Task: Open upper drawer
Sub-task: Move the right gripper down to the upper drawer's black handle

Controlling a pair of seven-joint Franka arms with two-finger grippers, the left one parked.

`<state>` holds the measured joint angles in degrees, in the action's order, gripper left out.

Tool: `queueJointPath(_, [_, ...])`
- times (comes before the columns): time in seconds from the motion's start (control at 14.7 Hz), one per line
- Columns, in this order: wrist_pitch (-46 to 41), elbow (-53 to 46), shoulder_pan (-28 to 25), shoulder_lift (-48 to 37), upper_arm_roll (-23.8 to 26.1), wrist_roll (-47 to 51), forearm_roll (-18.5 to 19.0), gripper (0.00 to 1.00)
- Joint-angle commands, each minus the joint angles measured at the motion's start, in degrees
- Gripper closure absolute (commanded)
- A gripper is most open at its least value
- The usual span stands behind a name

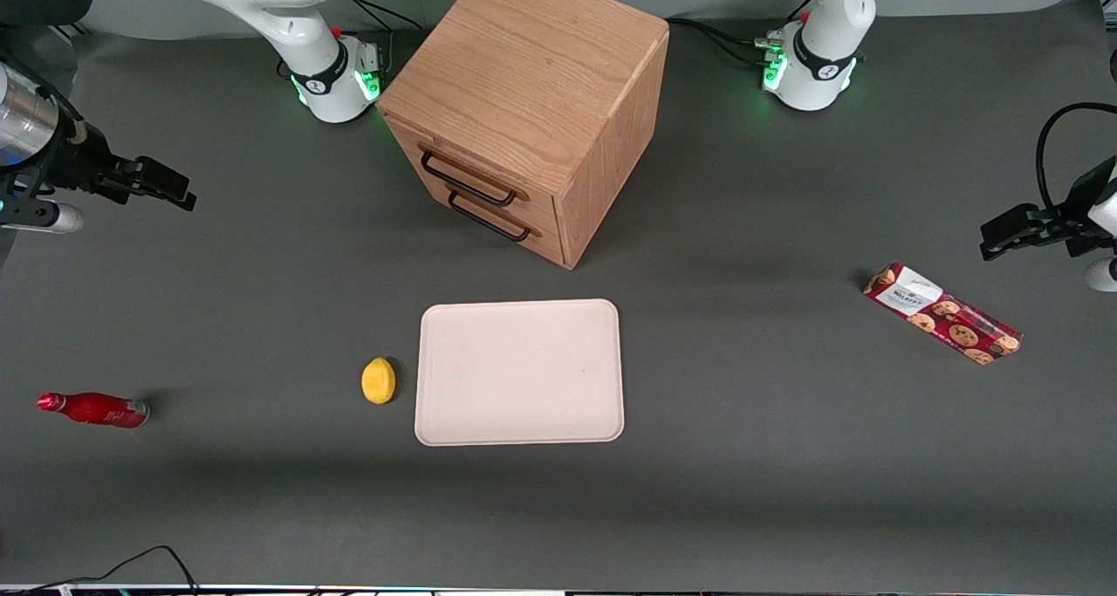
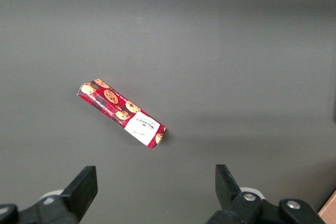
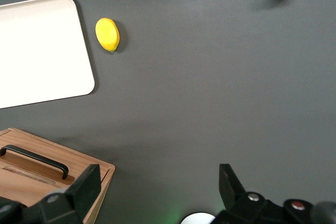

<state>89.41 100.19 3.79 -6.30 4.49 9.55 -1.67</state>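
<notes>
The oak cabinet (image 1: pixel 532 81) stands at the back middle of the table. Its upper drawer (image 1: pixel 476 170) is shut, with a dark bar handle (image 1: pixel 467 180) on its front. The lower twin drawer (image 1: pixel 515 238) sits below it, also shut. My right gripper (image 1: pixel 166 186) hangs open and empty above the table, well off toward the working arm's end from the cabinet and apart from it. In the right wrist view the open gripper (image 3: pixel 157 187) is over bare mat, beside a cabinet corner (image 3: pixel 79 166) with one dark handle (image 3: pixel 34 160). I cannot tell which drawer that handle belongs to.
A cream tray (image 1: pixel 519 371) lies in front of the cabinet, with a yellow lemon (image 1: pixel 378 380) beside it. A red bottle (image 1: pixel 94 409) lies toward the working arm's end. A red cookie box (image 1: pixel 942 313) lies toward the parked arm's end.
</notes>
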Motion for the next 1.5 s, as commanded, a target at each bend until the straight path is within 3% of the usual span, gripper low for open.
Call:
queueJointPath(0.0, [-0.9,-1.85,0.08,1.12,0.08,-1.21,-0.79,0.0])
queueJointPath(0.68, [-0.99,-1.76,-0.1,1.12,0.69,-1.55,-0.71,0.0])
queueJointPath(0.95, [-2.48,-1.58,-0.45,0.42,1.56,-6.38,-0.79,0.0])
queueJointPath(1.29, [-3.1,-1.84,-0.71,0.15,14.9,-6.22,-0.97,0.0])
queueJointPath(1.43, [-3.01,-1.84,-0.71,0.32,18.17,-6.39,-4.81,0.0])
